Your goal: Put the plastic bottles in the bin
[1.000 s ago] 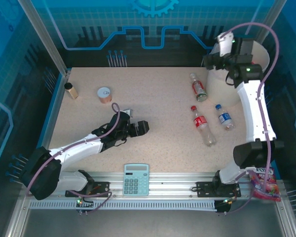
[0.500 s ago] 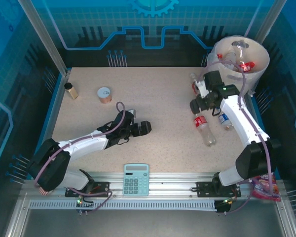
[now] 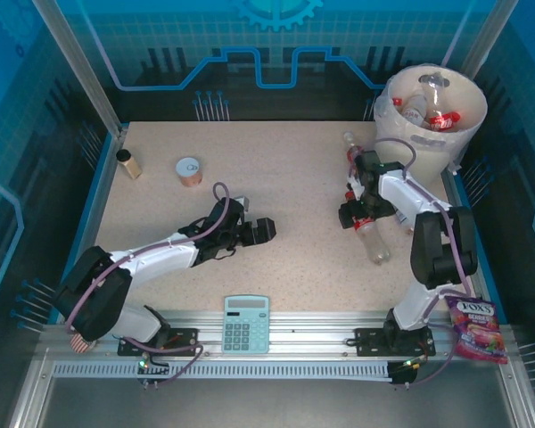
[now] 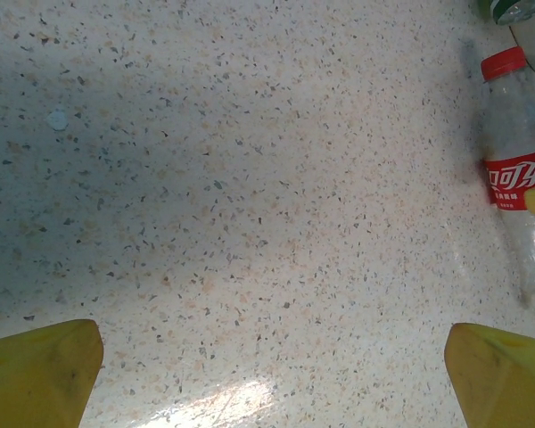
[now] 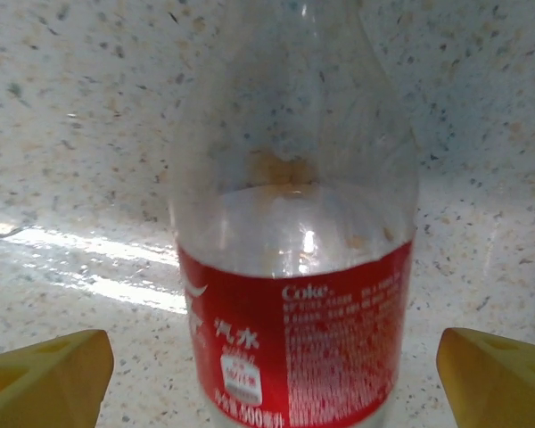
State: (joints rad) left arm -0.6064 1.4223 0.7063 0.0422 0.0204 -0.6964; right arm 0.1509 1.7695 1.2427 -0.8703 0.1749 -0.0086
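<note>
Bin (image 3: 410, 143) at 1 o'clock holds several bottles (image 3: 437, 119). Approx three to go on table (image 3: 276, 169), one half-hidden. R gripper (image 3: 355, 214) spread wide, straddling Coke bottle (image 5: 294, 294). L gripper (image 3: 252, 223) released, empty.

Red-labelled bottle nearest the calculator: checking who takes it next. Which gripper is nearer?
Right. The right gripper hovers over the bottle, open jaws either side; the left gripper is far off to its left.

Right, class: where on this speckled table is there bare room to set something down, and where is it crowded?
Bare: the far middle stretch between the round tin can and the red-labelled clear plastic bottle. Crowded: the right side, around that bottle, the open right gripper above it and the round cream-white plastic bin.
</note>
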